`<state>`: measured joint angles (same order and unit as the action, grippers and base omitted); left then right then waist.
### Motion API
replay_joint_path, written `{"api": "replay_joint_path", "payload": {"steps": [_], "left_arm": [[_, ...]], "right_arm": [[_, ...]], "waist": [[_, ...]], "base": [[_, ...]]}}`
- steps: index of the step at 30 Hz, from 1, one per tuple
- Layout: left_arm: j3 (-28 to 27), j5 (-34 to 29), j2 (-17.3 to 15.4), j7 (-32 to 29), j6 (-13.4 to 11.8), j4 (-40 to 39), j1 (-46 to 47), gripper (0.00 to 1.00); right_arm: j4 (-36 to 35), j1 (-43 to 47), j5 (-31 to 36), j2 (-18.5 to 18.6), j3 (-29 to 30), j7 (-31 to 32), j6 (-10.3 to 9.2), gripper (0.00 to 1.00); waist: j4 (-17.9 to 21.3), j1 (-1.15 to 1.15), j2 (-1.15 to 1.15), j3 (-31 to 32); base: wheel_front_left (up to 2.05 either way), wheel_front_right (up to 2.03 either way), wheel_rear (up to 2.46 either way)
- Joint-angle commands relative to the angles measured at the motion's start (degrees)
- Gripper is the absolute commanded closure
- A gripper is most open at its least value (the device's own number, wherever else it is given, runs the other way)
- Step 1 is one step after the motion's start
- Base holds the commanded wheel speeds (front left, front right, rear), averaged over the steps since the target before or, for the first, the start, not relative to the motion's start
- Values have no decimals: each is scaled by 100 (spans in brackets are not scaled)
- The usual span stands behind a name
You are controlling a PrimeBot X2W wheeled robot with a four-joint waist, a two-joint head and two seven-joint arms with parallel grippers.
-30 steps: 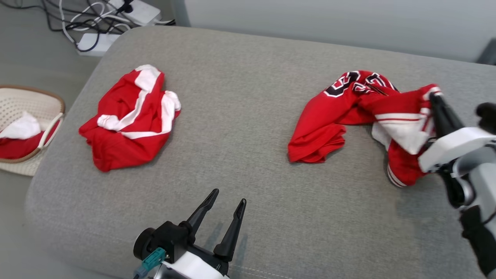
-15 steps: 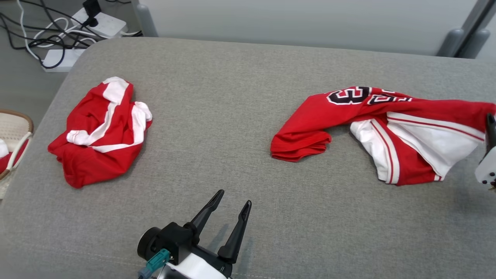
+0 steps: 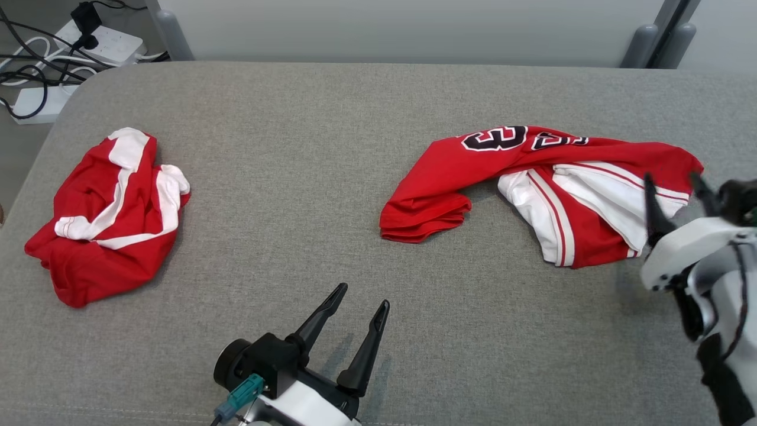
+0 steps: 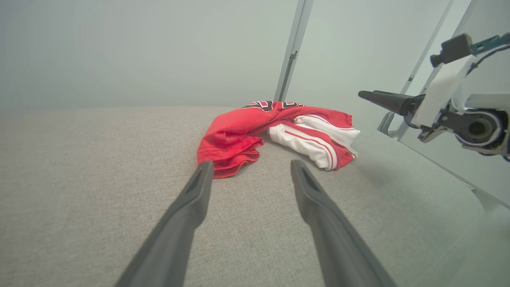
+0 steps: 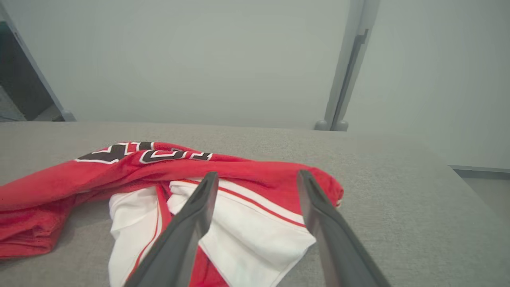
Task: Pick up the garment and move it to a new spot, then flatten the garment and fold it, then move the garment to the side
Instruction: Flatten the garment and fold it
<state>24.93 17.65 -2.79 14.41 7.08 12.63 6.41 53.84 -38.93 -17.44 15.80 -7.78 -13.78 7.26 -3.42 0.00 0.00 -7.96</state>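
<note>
A red and white garment (image 3: 550, 183) with black numbers lies crumpled but stretched out on the right part of the grey cushion (image 3: 331, 177). It shows too in the left wrist view (image 4: 275, 133) and the right wrist view (image 5: 223, 199). My right gripper (image 3: 671, 186) hovers open just over the garment's right end, nothing between its fingers (image 5: 191, 223). My left gripper (image 3: 364, 296) stands open near the front middle, apart from the cloth, its fingers (image 4: 187, 207) pointing at the garment's red left end.
A second red and white garment (image 3: 106, 213) lies bunched at the cushion's left. Power strips and cables (image 3: 53, 53) sit on the floor at the far left. A grey wall with a post (image 3: 656, 35) runs behind the cushion.
The right gripper has opened and let go of the garment's right end, which now lies on the cushion. The head camera turned, shifting the whole picture left.
</note>
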Motion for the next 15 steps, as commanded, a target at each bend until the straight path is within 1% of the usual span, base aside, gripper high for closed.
{"api": "replay_joint_path", "payload": {"steps": [1, 3, 7, 15], "left_arm": [[-167, -35, -9, 59, 41, -146, 243, 0], [-152, -49, -9, 59, 41, -142, 261, 0], [-140, -56, -9, 59, 41, -134, 297, 0], [-174, -91, -9, 59, 41, -131, 314, 0]], "right_arm": [[-253, 244, 11, -78, -318, -93, 23, 0], [-331, 392, -86, -168, -556, -52, 23, 0], [-303, 574, -159, -157, -740, -2, 23, 0], [12, 791, -258, -42, -547, -52, 23, 0]], "waist": [[16, 0, 0, -39], [6, 0, 0, -84], [-41, 0, 0, -150], [-161, 0, 0, -311]], "base": [[0, 0, 0], [0, 0, 0], [0, 0, 0], [0, 0, 0]]}}
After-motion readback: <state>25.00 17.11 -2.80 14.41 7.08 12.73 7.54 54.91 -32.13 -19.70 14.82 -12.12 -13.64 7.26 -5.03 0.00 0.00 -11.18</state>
